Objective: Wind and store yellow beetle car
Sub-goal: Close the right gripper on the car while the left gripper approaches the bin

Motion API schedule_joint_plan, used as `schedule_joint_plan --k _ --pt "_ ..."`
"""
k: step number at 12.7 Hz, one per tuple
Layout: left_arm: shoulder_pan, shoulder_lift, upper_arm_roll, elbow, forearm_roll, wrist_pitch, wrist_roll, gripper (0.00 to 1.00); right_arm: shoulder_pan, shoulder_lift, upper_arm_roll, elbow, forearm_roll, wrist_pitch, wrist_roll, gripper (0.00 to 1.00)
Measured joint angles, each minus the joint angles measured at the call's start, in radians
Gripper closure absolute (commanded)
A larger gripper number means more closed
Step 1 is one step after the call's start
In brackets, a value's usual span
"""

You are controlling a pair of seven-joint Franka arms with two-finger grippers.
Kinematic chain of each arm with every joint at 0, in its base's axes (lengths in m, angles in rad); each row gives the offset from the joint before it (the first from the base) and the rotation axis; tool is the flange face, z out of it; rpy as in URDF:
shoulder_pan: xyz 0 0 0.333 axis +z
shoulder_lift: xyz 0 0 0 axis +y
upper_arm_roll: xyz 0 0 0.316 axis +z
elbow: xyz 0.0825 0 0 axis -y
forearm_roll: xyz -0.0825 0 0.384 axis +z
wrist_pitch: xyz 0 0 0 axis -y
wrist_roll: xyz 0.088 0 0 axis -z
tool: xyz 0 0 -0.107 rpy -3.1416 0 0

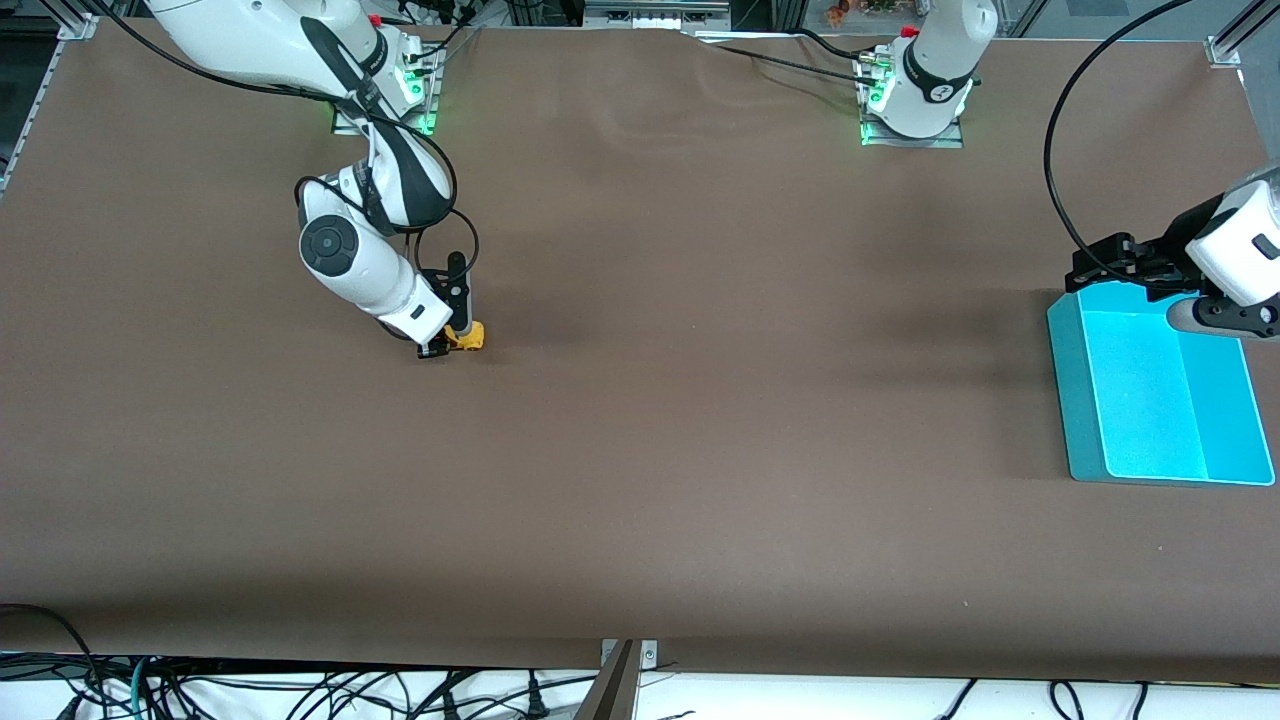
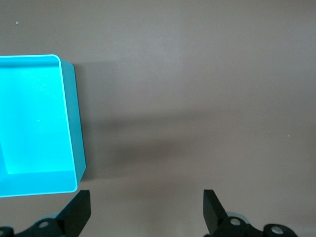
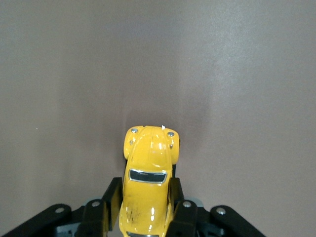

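worktop (image 1: 700, 450): brown, bare surface wide | bin (image 1: 1230, 420): cyan, open-topped, sat at left arm's end | cables (image 1: 300, 695): lay under worktop's near edge

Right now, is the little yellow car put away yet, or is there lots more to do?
Not yet. The right gripper has its fingers pressed on both sides of the tiny bright-yellow beetle toy car, which sits on the brown table. The winding cannot be judged. The cyan plastic bin at the left arm's end shows no car inside, so carrying and dropping it in remain. The left gripper waits open by the bin.
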Motion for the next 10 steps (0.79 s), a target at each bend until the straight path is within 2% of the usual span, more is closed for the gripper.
schedule_joint_plan --k 1,10 --pt "0.0 0.0 0.0 0.0 0.0 0.0 -0.004 0.0 0.0 -0.002 0.0 0.0 0.0 -0.001 0.0 0.8" --pt "0.0 0.011 0.0 -0.002 0.0 0.0 -0.006 0.0 -0.001 -0.002 -0.001 0.0 0.0 -0.001 0.002 0.8"
